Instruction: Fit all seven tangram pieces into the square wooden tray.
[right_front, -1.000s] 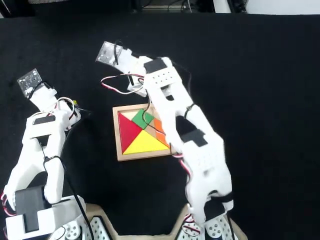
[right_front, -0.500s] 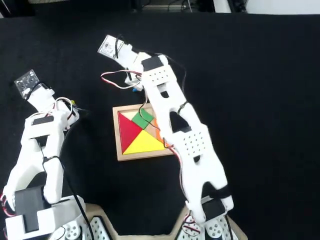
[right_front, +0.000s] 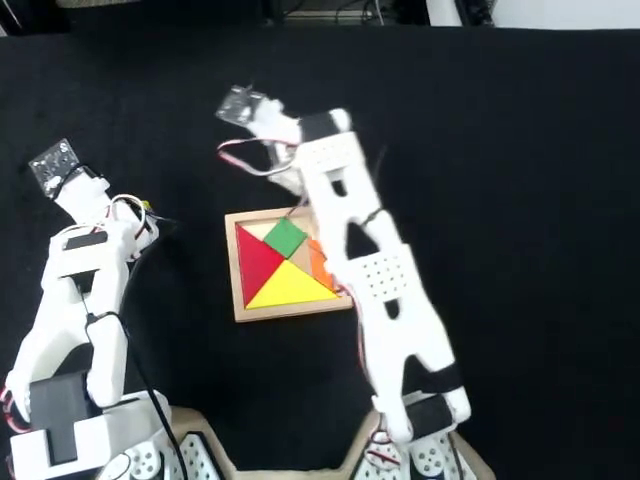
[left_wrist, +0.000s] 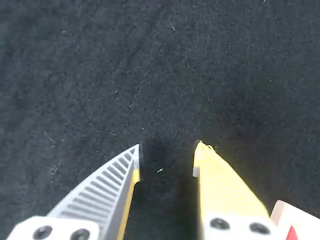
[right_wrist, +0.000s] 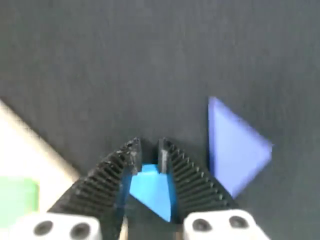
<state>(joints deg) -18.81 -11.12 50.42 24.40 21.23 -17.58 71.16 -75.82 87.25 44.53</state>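
My right gripper (right_wrist: 148, 147), clamped on the blue piece (right_wrist: 150, 187), has swung along the tray's (right_front: 231, 270) far edge, ready for placing; my left gripper (left_wrist: 168, 150) gapes empty.

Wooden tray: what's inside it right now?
Inside lie a red triangle, yellow triangle, green square and orange piece. The right arm covers part of the tray, hiding anything beneath.

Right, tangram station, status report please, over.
Right pincer shut on light blue piece. Left pincer open, empty. Purple triangle loose outside wooden tray.
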